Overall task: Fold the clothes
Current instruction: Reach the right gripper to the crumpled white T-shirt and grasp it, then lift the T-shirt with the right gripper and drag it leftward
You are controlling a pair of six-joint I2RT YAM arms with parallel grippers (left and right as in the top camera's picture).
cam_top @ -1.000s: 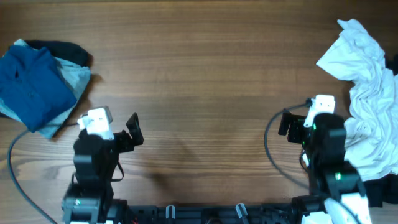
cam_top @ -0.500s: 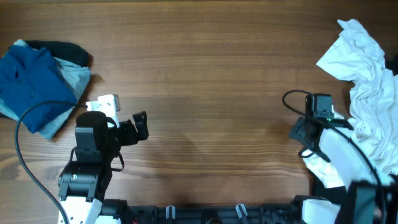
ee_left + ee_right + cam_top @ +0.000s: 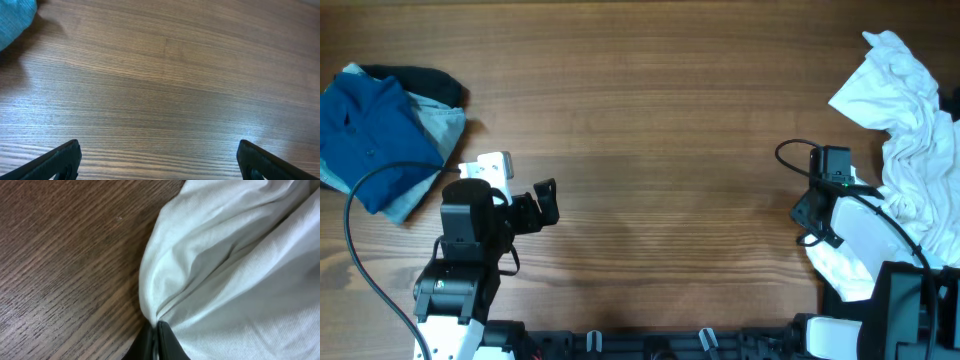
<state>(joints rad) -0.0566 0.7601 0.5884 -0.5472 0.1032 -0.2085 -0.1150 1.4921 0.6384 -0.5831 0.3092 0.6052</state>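
Left gripper (image 3: 159, 150) fingers spread wide, hovering; right gripper (image 3: 156, 339) pinched closed on white garment (image 3: 235, 270)

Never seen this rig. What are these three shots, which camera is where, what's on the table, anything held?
It is a two-armed robot: a left arm and a right arm mounted at one edge of a wooden table, each ending in a two-finger gripper. The wide shot is from a fixed camera overhead. The other two come from cameras on the wrists, looking past each arm's own fingers. On the robot's left lies a pile of clothes with a blue garment on top. On its right is a crumpled white garment. The left gripper is open over bare wood, holding nothing. The right gripper is shut, pinching an edge of the white garment.
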